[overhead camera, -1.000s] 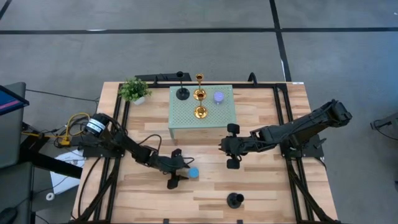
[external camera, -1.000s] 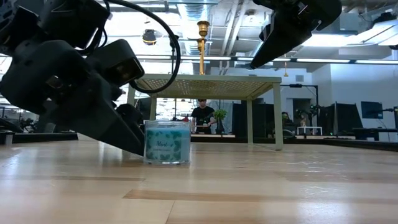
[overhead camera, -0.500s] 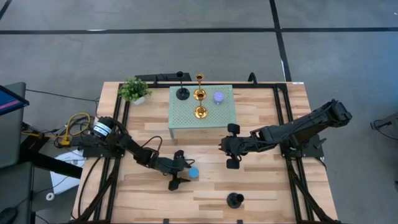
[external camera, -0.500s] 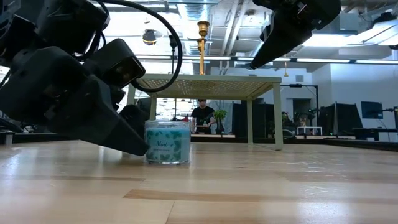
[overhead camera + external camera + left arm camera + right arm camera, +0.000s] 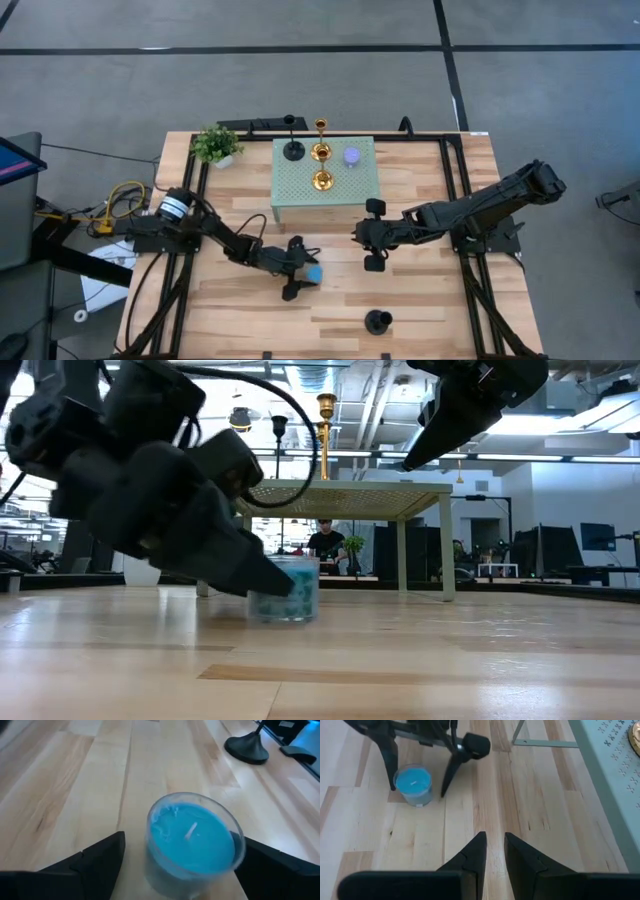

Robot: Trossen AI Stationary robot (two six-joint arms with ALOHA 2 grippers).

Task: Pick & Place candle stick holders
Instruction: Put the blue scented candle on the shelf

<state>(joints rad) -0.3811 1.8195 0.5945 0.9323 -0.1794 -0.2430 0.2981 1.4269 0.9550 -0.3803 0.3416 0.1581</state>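
The blue stubby holder [image 5: 313,272] is a small glass filled with blue wax and stands upright on the table's near middle. My left gripper [image 5: 299,270] is open and low over the table, one finger on each side of the holder [image 5: 192,842]. My right gripper [image 5: 356,236] is slightly open and empty, in the air in front of the mint-green stand [image 5: 300,190]. On the stand are one black holder [image 5: 293,150], two gold holders [image 5: 321,148] [image 5: 322,181] and the lilac one [image 5: 352,156]. A second black holder [image 5: 377,321] stands near the table's front edge. My left gripper comes level from the table's left, its fingers on either side of the blue holder's glass wall [image 5: 150,850]. One finger [image 5: 265,862] stands right at the wall; I cannot tell whether it touches. The holder stands upright on the table.
A small green potted plant [image 5: 215,145] stands at the far left corner. The stand's legs [image 5: 445,550] rise behind the blue holder. Bare wood lies between the blue holder and the front black holder [image 5: 246,749]. People show in the room beyond the table.
My left gripper has moved toward the table's right edge, low over the wood, until its open fingers stand on either side of the blue holder. In the low view the holder has shifted a little toward the right.
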